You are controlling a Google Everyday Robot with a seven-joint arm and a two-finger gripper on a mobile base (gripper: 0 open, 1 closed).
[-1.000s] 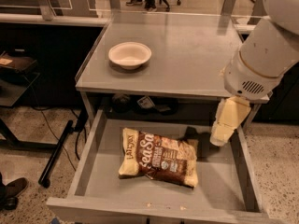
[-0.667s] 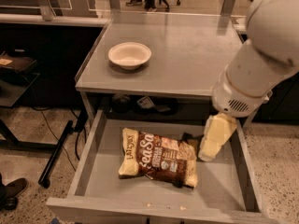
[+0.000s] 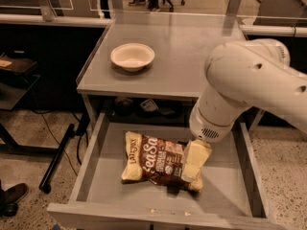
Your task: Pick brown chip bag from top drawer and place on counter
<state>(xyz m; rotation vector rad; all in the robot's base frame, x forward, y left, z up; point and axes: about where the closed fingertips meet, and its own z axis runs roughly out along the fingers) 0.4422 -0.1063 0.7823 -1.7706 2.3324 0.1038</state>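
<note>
The brown chip bag (image 3: 156,163) lies flat in the open top drawer (image 3: 91,169), dark brown in the middle with white lettering and cream ends. My gripper (image 3: 194,164) hangs from the big white arm (image 3: 244,87) and reaches down into the drawer, right over the bag's right end. The gripper's cream body covers that end of the bag. The grey counter (image 3: 192,51) is above the drawer.
A white bowl (image 3: 132,56) stands on the counter's left part. Dark items (image 3: 148,107) sit on the shelf under the counter behind the drawer. Dark side desks flank the counter. A black stand leg (image 3: 57,159) lies on the floor at the left.
The arm has swung left and down into the drawer. The gripper moved from the drawer's right side onto the right end of the chip bag. The bag has not moved.
</note>
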